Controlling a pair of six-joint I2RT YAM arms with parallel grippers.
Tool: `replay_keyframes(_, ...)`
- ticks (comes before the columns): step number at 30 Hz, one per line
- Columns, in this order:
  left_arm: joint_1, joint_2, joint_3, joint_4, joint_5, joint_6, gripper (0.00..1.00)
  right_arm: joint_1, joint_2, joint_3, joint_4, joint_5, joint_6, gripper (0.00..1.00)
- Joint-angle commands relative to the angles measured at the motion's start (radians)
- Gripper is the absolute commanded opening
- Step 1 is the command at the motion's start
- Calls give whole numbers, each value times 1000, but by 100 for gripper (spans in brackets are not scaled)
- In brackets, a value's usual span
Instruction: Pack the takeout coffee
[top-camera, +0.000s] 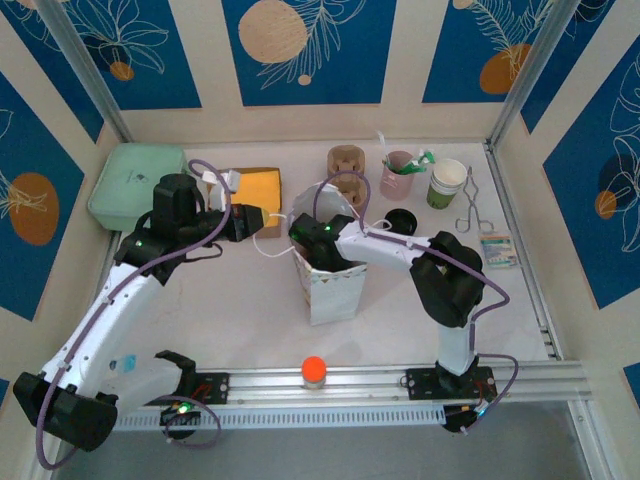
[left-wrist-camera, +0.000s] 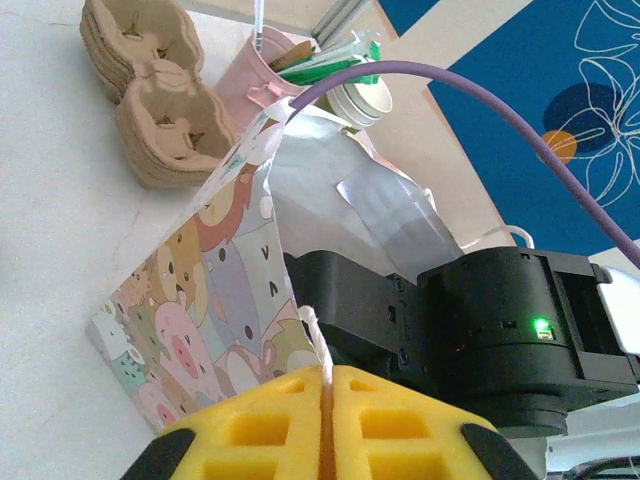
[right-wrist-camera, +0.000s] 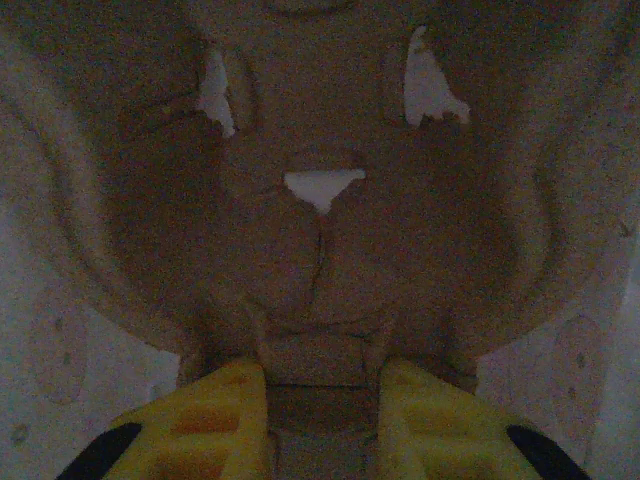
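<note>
The takeout coffee (top-camera: 400, 219), seen from above as a round black lid, stands on the table just right of the cartoon-animal paper bag (top-camera: 330, 290). My left gripper (top-camera: 268, 220) is shut on the bag's white string handle (left-wrist-camera: 315, 335), holding the bag (left-wrist-camera: 200, 300) open from the left. My right gripper (right-wrist-camera: 322, 400) is down inside the bag, in dim light. Its yellow fingers (right-wrist-camera: 215, 410) sit on either side of the centre ridge of a brown pulp cup carrier (right-wrist-camera: 320, 240) and appear closed on it.
A stack of pulp carriers (top-camera: 345, 160), a pink cup with straws (top-camera: 400, 172) and lidless green cups (top-camera: 446, 183) line the back. Metal tongs (top-camera: 470, 205) and packets (top-camera: 497, 248) lie right. A mint box (top-camera: 135, 185) and yellow block (top-camera: 255, 185) sit back left.
</note>
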Motion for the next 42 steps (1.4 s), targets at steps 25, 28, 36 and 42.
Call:
replay_keyframes(25, 5, -23, 42, -34, -10, 22, 11, 49, -67, 225, -291, 60, 3, 74)
replay_keyframes(28, 5, -24, 42, -34, -11, 24, 11, 55, -82, 286, -340, 75, -7, 76)
replay_keyframes(36, 5, -24, 40, -28, -9, 25, 11, 83, -119, 482, -465, 127, -32, 77)
replay_keyframes(42, 4, -24, 30, -28, -8, 28, 11, 88, -115, 691, -572, 183, -73, 77)
